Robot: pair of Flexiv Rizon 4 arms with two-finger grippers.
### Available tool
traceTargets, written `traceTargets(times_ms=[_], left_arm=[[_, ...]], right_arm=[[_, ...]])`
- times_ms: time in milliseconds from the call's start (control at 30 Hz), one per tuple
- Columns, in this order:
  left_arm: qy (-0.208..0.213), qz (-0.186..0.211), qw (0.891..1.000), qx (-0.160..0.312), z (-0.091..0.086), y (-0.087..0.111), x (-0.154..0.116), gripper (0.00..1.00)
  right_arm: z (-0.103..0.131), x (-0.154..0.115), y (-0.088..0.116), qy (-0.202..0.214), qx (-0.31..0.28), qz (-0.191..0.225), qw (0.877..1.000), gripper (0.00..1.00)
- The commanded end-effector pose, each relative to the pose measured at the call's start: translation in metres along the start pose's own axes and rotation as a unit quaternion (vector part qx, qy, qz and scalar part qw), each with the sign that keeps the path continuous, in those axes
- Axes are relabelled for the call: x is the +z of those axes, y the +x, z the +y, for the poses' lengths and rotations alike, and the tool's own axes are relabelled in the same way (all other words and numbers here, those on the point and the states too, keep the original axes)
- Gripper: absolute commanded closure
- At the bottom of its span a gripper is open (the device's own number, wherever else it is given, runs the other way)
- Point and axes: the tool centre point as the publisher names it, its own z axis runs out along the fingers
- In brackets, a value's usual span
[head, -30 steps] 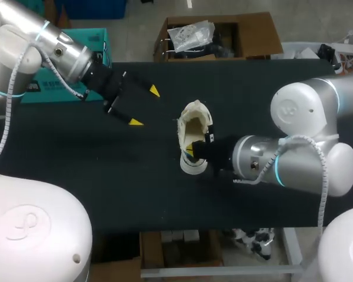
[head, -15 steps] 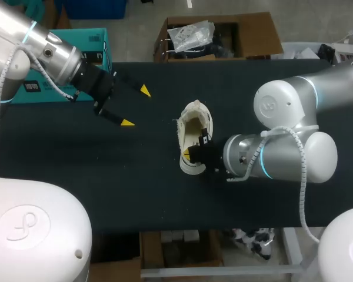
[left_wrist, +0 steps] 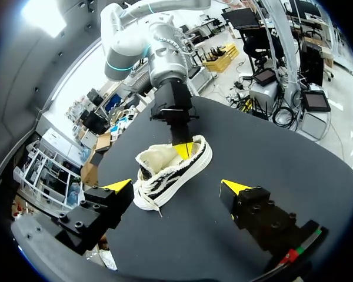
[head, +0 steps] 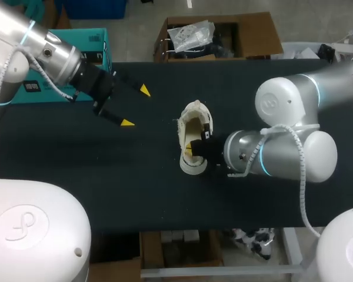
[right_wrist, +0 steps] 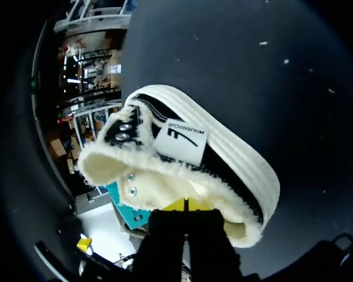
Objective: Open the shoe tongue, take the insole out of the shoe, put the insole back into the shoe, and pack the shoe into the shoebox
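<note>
A cream, fleece-lined shoe with a dark striped side lies in the middle of the black table, its opening facing up. My right gripper is shut, and its yellow tips reach into the shoe's opening at the near end. In the right wrist view the closed tips rest against the fleece lining of the shoe; I cannot tell whether they pinch anything. My left gripper hangs open over the table well left of the shoe. In its own view the left gripper faces the shoe, with the right gripper behind it.
A teal box sits at the far left edge of the table, behind my left arm. My right arm's bulky forearm lies across the table to the right of the shoe.
My left gripper has drawn back to the left and farther from the shoe. The right arm's elbow has shifted left, while its tips have stayed in the shoe's opening.
</note>
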Motion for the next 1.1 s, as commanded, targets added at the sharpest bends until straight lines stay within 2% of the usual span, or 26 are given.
traceTargets(times_ms=[33, 67, 100, 200, 267, 300, 333, 433, 767, 800, 933, 1100], left_arm=[[-0.002, 0.004, 1.000, -0.008, -0.002, -0.002, 0.000, 0.00], [-0.001, 0.004, 1.000, -0.013, -0.003, -0.002, 0.001, 0.00], [0.000, 0.003, 1.000, -0.019, -0.002, -0.002, 0.001, 0.00], [0.000, 0.002, 0.999, -0.034, 0.000, -0.001, 0.001, 0.00], [-0.010, 0.012, 0.999, -0.037, 0.001, -0.001, 0.000, 0.00], [-0.023, 0.024, 0.999, -0.037, 0.001, -0.001, 0.000, 0.00], [-0.023, 0.024, 0.999, -0.037, 0.001, -0.001, 0.000, 0.00], [-0.023, 0.024, 0.999, -0.037, 0.001, -0.001, 0.000, 0.00], [-0.023, 0.024, 0.999, -0.037, 0.001, -0.001, 0.000, 0.00], [-0.019, 0.024, 0.998, -0.052, -0.001, -0.004, -0.002, 0.00], [-0.030, 0.017, 0.992, -0.120, -0.010, -0.007, 0.002, 0.00], [-0.040, 0.035, 0.976, -0.210, -0.003, -0.005, -0.002, 0.00]], right_arm=[[0.005, -0.045, 0.005, 0.016, 0.000, 0.042, 0.999, 1.00], [0.005, -0.048, 0.006, 0.025, 0.000, 0.050, 0.998, 1.00], [0.006, -0.051, 0.008, 0.033, 0.002, 0.057, 0.998, 0.95], [0.008, -0.060, 0.013, 0.051, 0.005, 0.073, 0.996, 0.69], [0.008, -0.066, 0.016, 0.065, 0.003, 0.079, 0.995, 0.55], [0.008, -0.070, 0.018, 0.069, 0.004, 0.082, 0.994, 0.30], [0.008, -0.073, 0.021, 0.078, 0.004, 0.084, 0.993, 0.00], [0.007, -0.087, 0.032, 0.117, 0.007, 0.089, 0.989, 0.00], [0.007, -0.087, 0.032, 0.117, 0.007, 0.089, 0.989, 0.00], [0.009, -0.089, 0.033, 0.112, -0.002, 0.094, 0.989, 0.00], [0.021, -0.097, 0.037, 0.149, -0.009, 0.118, 0.982, 0.00], [0.039, -0.109, 0.044, 0.192, -0.006, 0.119, 0.974, 0.00]])
